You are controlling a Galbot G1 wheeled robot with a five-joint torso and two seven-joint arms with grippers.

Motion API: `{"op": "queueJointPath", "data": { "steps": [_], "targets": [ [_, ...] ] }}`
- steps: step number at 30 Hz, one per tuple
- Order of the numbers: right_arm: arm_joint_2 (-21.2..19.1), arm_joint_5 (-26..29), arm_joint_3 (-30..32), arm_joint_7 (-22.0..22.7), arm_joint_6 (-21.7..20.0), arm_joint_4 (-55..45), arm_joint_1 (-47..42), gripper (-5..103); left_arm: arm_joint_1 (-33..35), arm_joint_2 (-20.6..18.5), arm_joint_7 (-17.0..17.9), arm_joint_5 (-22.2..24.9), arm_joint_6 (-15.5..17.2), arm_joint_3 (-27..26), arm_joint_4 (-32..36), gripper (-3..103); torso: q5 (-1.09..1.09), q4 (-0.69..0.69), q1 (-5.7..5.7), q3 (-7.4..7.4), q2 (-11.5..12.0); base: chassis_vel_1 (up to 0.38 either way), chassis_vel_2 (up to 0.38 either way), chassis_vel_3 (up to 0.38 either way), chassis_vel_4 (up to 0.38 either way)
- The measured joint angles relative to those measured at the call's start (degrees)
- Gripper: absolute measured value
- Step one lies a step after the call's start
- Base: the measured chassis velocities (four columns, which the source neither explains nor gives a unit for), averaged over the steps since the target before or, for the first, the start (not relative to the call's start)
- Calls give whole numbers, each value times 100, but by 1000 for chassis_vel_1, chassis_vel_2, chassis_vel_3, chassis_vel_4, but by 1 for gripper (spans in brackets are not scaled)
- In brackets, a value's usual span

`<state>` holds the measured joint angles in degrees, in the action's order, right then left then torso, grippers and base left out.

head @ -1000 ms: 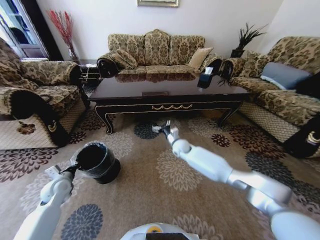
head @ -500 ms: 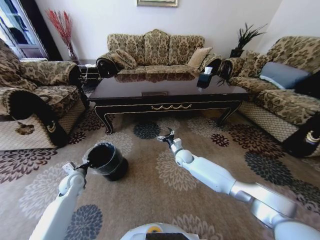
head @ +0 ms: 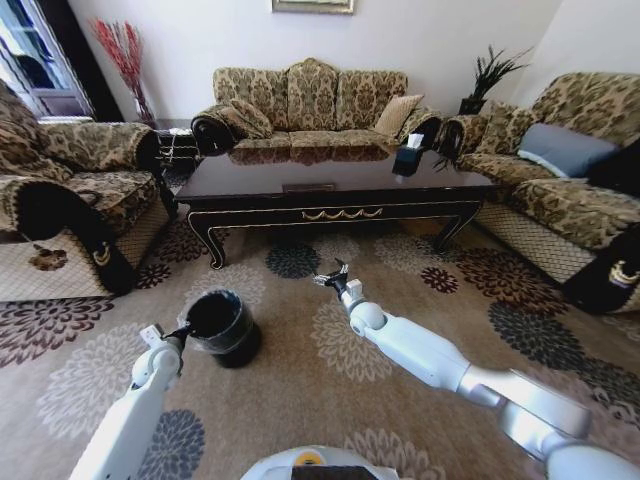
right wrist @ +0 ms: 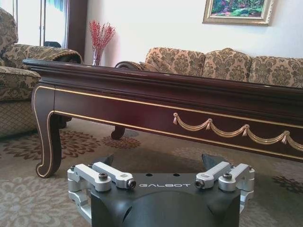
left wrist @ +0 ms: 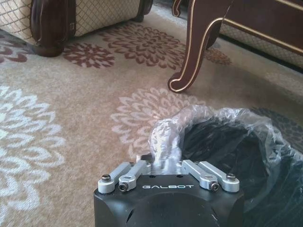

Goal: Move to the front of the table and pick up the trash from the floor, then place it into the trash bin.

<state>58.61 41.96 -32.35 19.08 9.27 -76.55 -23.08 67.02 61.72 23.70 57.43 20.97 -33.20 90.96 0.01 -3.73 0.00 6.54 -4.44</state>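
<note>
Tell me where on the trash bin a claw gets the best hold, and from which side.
On the trash bin's top rim, reached from above: it stands upright and open-mouthed on the floor, leaving a thin exposed edge to pinch. The left claw is opening at that liner-wrapped rim at the robot's near side.

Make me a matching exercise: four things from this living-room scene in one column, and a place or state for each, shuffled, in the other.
Things:
1. trash bin
2. left gripper
3. right gripper
4. table

Places or states:
A. jaws open, low above the carpet
B. glossy, before the middle sofa
C. opening at the plastic liner
D. on the floor, black inside

Pairs: 1-D, 2-C, 3-A, 4-B
</note>
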Motion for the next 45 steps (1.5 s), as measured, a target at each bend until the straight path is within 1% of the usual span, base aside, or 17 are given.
{"op": "queueJointPath", "data": {
  "steps": [4, 5, 8, 12, 15, 17, 18, 21, 23, 27, 29, 32, 33, 36, 38, 40, 45],
  "targets": [
    [-5, 0, 30, 5, -6, -27, -19, 100, 236, -72, 10, 22, 64, -98, 340, 39, -2, 0, 0, 0, 0, 0, 0, 0, 0],
    [-5, 0, 30, 5, -6, -27, -19, 100, 236, -72, 10, 22, 64, -98, 340, 39, -2, 0, 0, 0, 0, 0, 0, 0, 0],
    [2, 0, 71, 6, -8, -30, -28, 100, 647, -219, 40, -12, 119, -369, 984, 55, -2, 0, 0, 0, 0, 0, 0, 0, 0],
    [26, -11, 142, 4, -9, -31, -65, 100, 1151, -382, 61, -206, 70, -825, 1709, 66, -1, 2, 0, 0, 0, 0, 0, 0, 0],
    [-24, -16, 425, 42, -9, -157, -243, 100, 1634, -473, -69, -812, -132, -1452, 2291, 82, 1, 2, 0, 0, 0, 0, 0, 0, 0],
    [-57, -9, 507, 63, -12, -198, -281, 100, 1721, -461, -103, -974, -190, -1565, 2358, 82, 0, 1, 0, 1, 0, 0, 0, 0, 0],
    [-98, 6, 602, 86, -15, -243, -313, 100, 1801, -439, -133, -1151, -258, -1667, 2406, 88, -1, 0, 0, 0, 0, 0, 0, 0, 0],
    [-309, 51, 995, 105, -17, -415, -412, 100, 2132, -364, -439, -2368, -848, -2043, 2415, 99, -2, 1, 0, 1, 0, 0, 0, 0, 0],
    [-370, 66, 1120, 97, -16, -456, -449, 100, 2216, -359, -587, -2577, -957, -2148, 2429, 99, -2, 2, 0, 1, 0, 0, 0, 0, 0],
    [-734, 87, 1993, -203, 119, -794, -905, 100, 2773, -259, -1252, -2655, -1203, -2796, 2907, 100, 2, 0, 0, 1, 0, 0, 0, 0, 0],
    [-808, 53, 2216, -260, 124, -897, -1015, 100, 2930, -217, -1379, -2627, -1249, -2946, 3022, 100, 4, 0, 0, 1, 0, 0, 0, 0, 0],
    [-1140, -222, 3683, -482, -20, -1727, -2122, 100, 3555, -1, -1884, -2622, -1572, -3530, 3348, 100, 2, 2, 0, 0, 0, 0, 0, 0, 0],
    [-1140, -222, 3683, -482, -20, -1727, -2122, 100, 3555, -1, -1884, -2622, -1572, -3530, 3348, 100, 2, 2, 0, 0, 0, 0, 0, 0, 0],
    [-1170, -688, 5065, -548, -157, -2442, -3379, 100, 3688, 215, -1982, -2575, -1669, -3731, 3521, 100, -3, -3, -1, 0, -1, 0, 0, 0, 0],
    [-1134, -792, 5353, -553, -160, -2605, -3655, 100, 3688, 257, -1993, -2562, -1670, -3737, 3577, 100, 0, -2, -1, -1, -1, 0, 0, 0, 0],
    [-969, -903, 6112, -544, -182, -3060, -4514, 100, 3654, 443, -2045, -2580, -1670, -3636, 3802, 100, 1, -2, -1, 0, -1, 0, 0, 0, 0],
    [-647, -963, 6861, -487, -288, -3767, -5545, 100, 3528, 720, -2120, -2845, -1668, -3207, 4045, 100, -2, -1, -1, 0, -1, 0, 0, 0, 0]
  ]
}}
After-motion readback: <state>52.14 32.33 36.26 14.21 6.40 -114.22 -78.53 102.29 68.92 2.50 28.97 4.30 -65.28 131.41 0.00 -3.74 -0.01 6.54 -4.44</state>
